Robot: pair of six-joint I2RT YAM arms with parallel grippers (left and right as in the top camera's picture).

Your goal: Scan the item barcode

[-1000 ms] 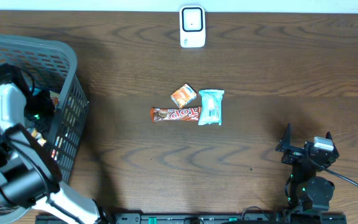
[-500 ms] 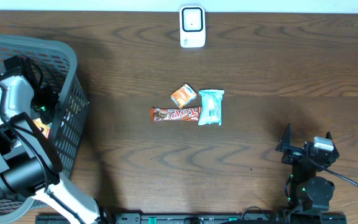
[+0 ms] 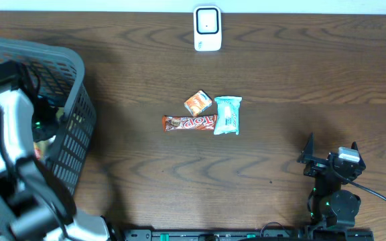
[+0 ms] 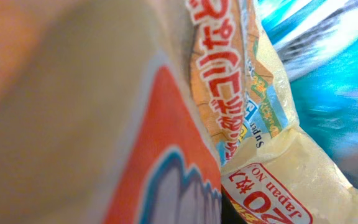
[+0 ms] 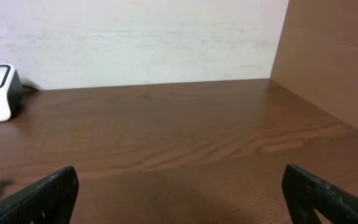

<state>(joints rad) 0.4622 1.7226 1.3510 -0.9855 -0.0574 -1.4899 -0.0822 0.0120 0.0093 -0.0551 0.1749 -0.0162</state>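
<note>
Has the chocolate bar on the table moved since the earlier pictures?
No. The chocolate bar lies where it was, beside the green packet and equally far from the scanner.

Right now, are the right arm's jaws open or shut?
Open. In the right wrist view the right arm's jaws stand wide: fingers at opposite edges, only table between them.

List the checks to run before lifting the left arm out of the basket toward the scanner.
1. Left gripper shut inside basket: ok.
2. Snack bag caught in it: ok; the wrist view shows packaging pressed close.
3. Any barcode in view: not ok.
4. Table bare between basket and scanner: ok.
5. Right gripper open, parked clear: ok.
</note>
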